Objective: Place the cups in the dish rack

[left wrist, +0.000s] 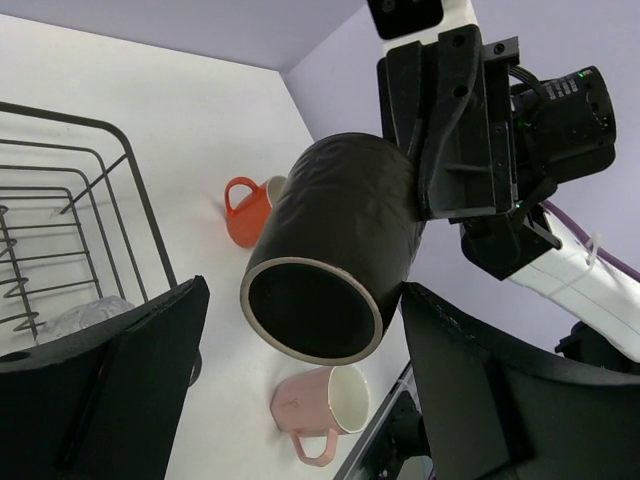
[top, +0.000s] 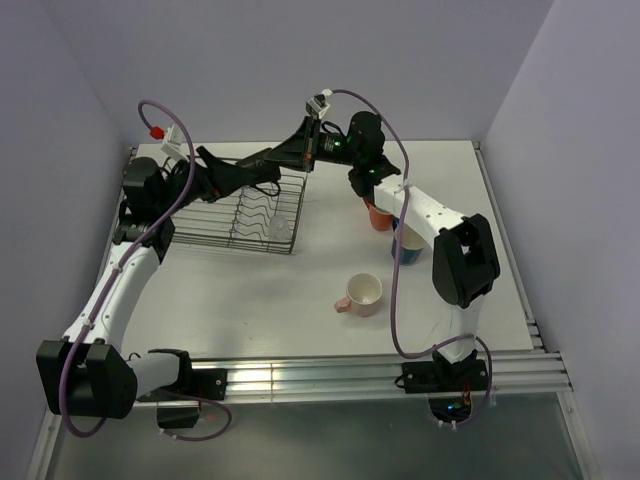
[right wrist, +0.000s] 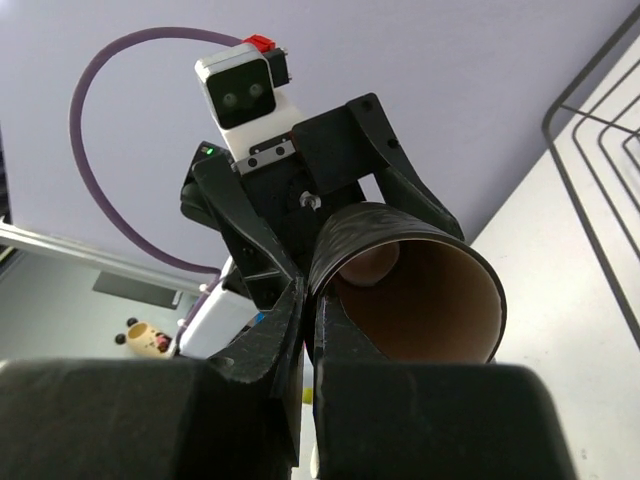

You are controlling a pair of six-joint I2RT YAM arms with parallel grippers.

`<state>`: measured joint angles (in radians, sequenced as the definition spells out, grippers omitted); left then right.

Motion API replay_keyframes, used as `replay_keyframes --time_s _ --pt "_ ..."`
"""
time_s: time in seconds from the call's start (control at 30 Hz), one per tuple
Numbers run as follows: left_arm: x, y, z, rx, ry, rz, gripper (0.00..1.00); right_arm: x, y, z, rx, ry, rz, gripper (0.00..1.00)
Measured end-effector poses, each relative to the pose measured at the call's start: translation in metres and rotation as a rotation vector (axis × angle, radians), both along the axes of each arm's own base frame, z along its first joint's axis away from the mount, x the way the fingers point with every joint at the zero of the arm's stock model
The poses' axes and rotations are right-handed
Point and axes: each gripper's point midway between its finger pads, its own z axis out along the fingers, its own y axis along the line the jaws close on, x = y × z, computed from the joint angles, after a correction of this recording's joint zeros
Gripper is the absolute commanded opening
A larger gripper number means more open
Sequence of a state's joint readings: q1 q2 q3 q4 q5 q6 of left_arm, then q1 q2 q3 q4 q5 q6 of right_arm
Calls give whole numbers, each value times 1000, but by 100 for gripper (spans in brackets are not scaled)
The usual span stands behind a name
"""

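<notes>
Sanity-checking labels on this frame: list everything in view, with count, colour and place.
dish rack: 1, dark wire, table's rear left
glass tumbler: 1, clear, inside rack, right end
orange mug: 1, orange, on table right of rack
blue mug: 1, blue, beside orange mug, partly hidden
pink mug: 1, pink, table centre
dark brown mug: 1, dark brown, held in air
table: 1, white
right gripper: 1, black, shut on dark brown mug's rim
left gripper: 1, black, open, straddling that mug
</notes>
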<state>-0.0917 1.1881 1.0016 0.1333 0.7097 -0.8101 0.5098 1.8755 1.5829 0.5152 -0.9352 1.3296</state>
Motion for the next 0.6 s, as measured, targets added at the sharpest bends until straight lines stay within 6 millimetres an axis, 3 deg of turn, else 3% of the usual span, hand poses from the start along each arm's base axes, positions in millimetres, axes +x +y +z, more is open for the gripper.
replay_keyframes --time_s 0.6 --pt "-8 -21 6 -7 -19 -47 60 -3 1 5 61 15 55 0"
